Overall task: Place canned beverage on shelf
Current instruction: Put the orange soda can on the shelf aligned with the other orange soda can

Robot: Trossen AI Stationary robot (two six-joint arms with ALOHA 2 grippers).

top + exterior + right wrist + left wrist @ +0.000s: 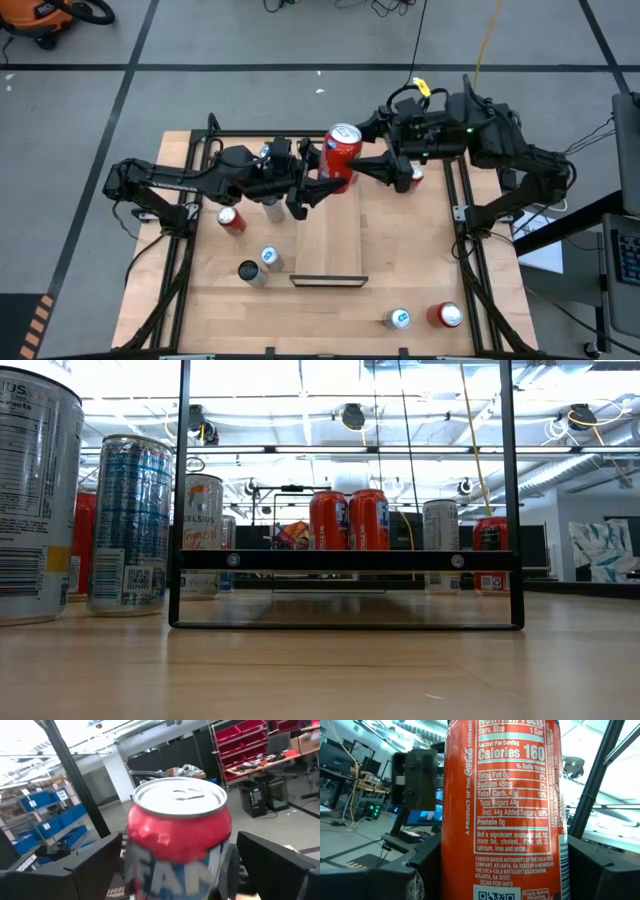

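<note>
A red can (342, 152) with a white nutrition label (512, 795) hangs upright, high above the far end of the shelf (328, 240), a light-wood board lying on the table. My left gripper (322, 185) comes from the table's left and is shut on the can. My right gripper (372, 165) comes from the right and stands open. Its fingers (85, 865) are on either side of the can's upper part (177, 827), just below the silver top (179, 795). My left gripper pinches the can's lower body (457, 880) between its two fingers (375, 877), one on each side of the can. It comes from the table's left, slanting a little upward. The can stands upright in the hold, lifted clear of the shelf and the table.
Loose cans stand on the table: a red one (231, 219), a silver one (270, 258) and a dark one (250, 272) left of the shelf, and two (398, 318) (447, 315) at the near right. Another can (416, 176) stands under my right arm. Black rails (470, 260) edge the tabletop.
</note>
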